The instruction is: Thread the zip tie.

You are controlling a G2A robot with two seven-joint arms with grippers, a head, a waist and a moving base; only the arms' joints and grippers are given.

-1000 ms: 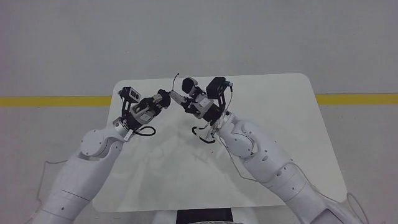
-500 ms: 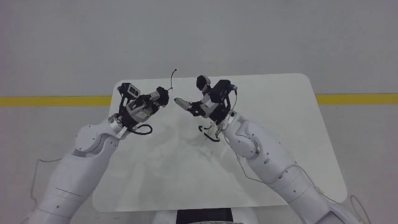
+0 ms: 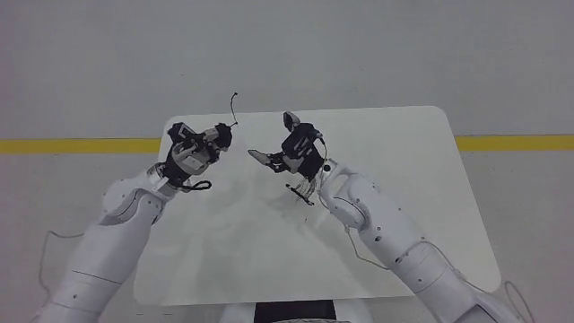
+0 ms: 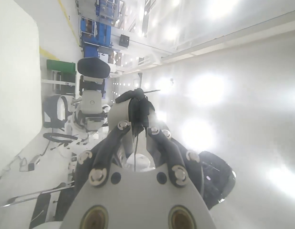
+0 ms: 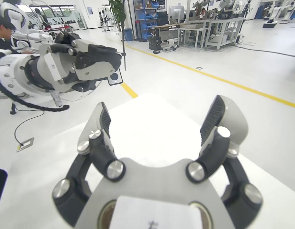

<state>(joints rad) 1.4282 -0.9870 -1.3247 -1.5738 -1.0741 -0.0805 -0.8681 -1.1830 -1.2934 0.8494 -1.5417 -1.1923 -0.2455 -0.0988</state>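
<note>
One zip tie (image 5: 123,24) is pinched in the left gripper (image 5: 114,60), a second standing threaded through its head; the right gripper (image 5: 161,110) gapes empty nearby. Threading seems unfinished: next, catch the free tip precisely.

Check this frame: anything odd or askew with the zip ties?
One zip tie is pinched by the left gripper alone, another standing up through its head with its top end curling over. The right gripper is apart from them, open and empty. Nothing looks damaged.
</note>
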